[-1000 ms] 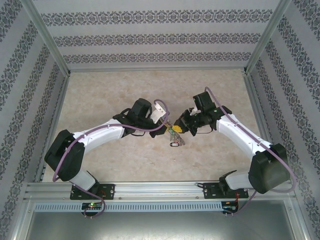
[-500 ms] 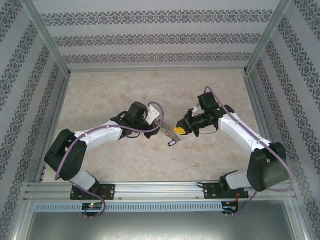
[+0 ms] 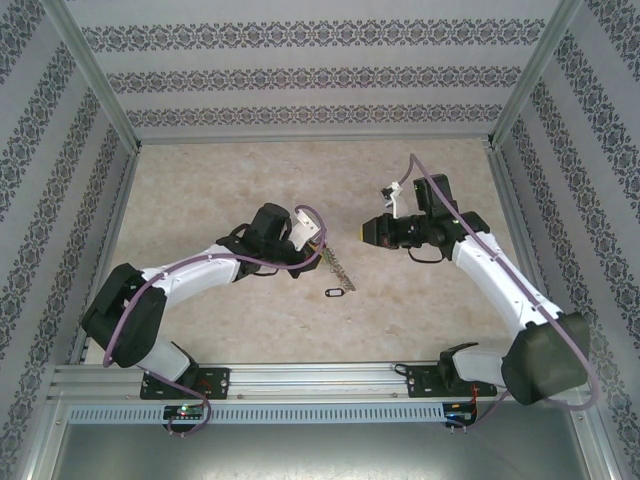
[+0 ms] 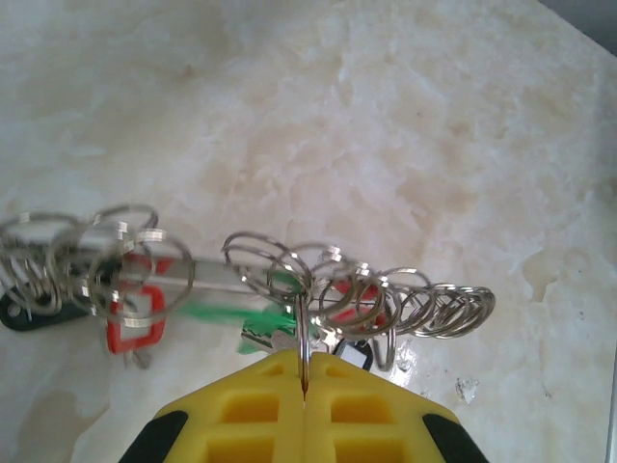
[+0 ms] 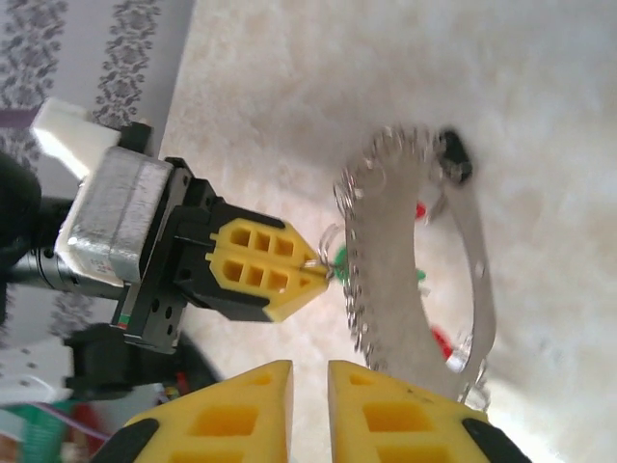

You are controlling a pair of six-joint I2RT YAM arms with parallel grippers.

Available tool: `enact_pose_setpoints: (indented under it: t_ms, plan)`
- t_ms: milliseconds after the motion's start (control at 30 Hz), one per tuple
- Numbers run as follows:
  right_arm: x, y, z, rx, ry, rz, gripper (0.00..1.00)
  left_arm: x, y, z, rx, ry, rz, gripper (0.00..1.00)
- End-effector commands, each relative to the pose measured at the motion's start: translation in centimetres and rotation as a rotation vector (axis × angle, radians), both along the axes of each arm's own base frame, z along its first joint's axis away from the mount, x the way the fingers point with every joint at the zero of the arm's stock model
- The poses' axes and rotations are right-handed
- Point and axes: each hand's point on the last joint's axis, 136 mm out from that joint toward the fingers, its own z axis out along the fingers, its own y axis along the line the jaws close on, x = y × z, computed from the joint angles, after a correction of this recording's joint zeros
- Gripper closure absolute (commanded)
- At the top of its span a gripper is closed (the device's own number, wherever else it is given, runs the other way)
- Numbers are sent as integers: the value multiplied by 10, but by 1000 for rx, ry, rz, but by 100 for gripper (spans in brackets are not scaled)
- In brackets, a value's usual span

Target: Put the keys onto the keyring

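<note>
1. Backing off toward 2 o'clock since a second ago, the right pincer (image 3: 366,230) has left the keyring (image 3: 340,268) and now sits well apart from it in the top view.
2. In its own wrist view, the right pincer's jaws stand a sliver apart with nothing between them.
3. The left pincer (image 4: 304,374) is closed on the keyring, with one of the loop's small silver rings pinched between its yellow fingers (image 4: 251,410).
4. From the right wrist, the left pincer lies at 10 o'clock of the right fingers, its tip touching the loop's edge.
5. In the top view the keyring trails from the left fingertips toward 5 o'clock. Whether its low end rests on the table (image 3: 220,180) I cannot tell.
6. Small silver rings (image 4: 443,311) crowd the loop on both sides of the pinch.
7. The keys are strung among those rings. In the left wrist view a red key (image 4: 135,328) and a green key (image 4: 217,312) lie at 9 to 10 o'clock of the fingertips. A black key (image 4: 24,314) is farther out, at the frame's 9 o'clock edge.
</note>
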Motion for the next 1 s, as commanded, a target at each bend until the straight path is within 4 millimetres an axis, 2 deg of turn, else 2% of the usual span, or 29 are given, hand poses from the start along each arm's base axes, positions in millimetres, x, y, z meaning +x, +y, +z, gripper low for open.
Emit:
enact_pose_setpoints:
  t_ms: [0, 133, 233, 300, 367, 467, 567, 667, 733, 967]
  plan:
    - [9, 7, 6, -74, -347, 163, 81, -3, -3, 12, -20, -47, -50, 100]
    - [3, 15, 10, -151, -657, 342, 77, -3, -3, 10, -12, -45, -53, 100]
    - [7, 18, 8, -188, -862, 415, 67, -1, -1, 10, -10, -50, -49, 100]
    - [18, 19, 5, -191, -893, 417, 64, 0, -1, 11, -10, -54, -51, 100]
    - [24, 25, -2, -189, -887, 487, 67, 1, 0, 12, -9, -52, -53, 100]
    - [5, 34, -21, -215, -1042, 752, 67, 2, 2, 12, -4, -46, -57, 100]
    - [1, 35, -37, -212, -1183, 865, 66, 1, 4, 13, -2, -41, -63, 100]
    - [3, 34, -56, -263, -1215, 950, 62, 2, 4, 20, -21, -31, -73, 100]
    - [3, 36, -58, -269, -1248, 978, 58, 0, 4, 18, -9, -10, -91, 100]
    - [14, 48, -65, -333, -1322, 1083, 58, -3, 7, 18, -23, 20, -133, 100]
